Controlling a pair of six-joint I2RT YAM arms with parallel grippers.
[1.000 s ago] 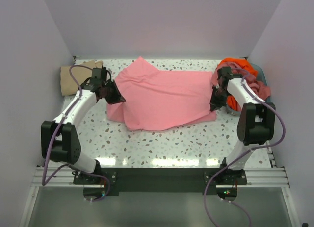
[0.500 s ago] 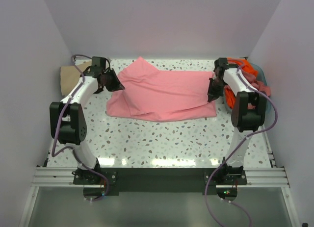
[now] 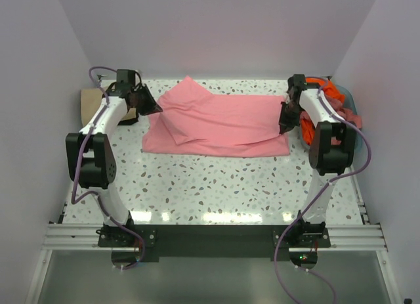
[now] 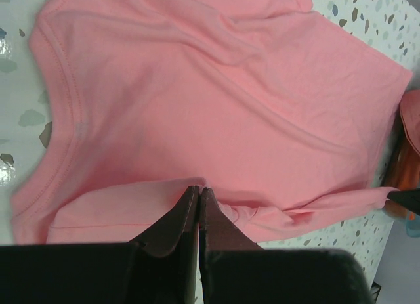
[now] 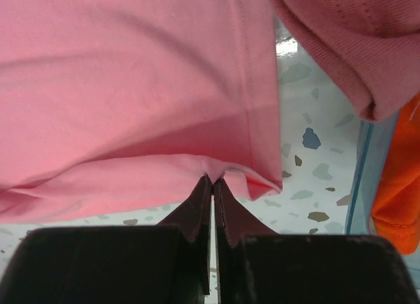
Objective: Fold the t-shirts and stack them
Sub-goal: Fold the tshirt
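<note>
Pink cotton is nipped between the fingers of our left pincer [image 4: 198,191], which are pressed together on a folded edge of the light pink t-shirt [image 4: 216,100]. Ahead of those tips the shirt spreads out wide, its ribbed collar curving off to their left.

Our right pincer [image 5: 212,180] is likewise clamped tight on the same shirt, biting the hem where it puckers near a corner. Past that corner we see the speckled surface [image 5: 308,143] on which the shirt lies, stretched between our two pincers.

To the right of the right pincer, a dusty pink t-shirt [image 5: 341,48] bulges above the wall of the blue basket [image 5: 367,173], and an orange t-shirt [image 5: 397,192] shows behind that wall. Out to the left of our left pincer a tan t-shirt [image 3: 87,105] rests, partly hidden by the arm.
</note>
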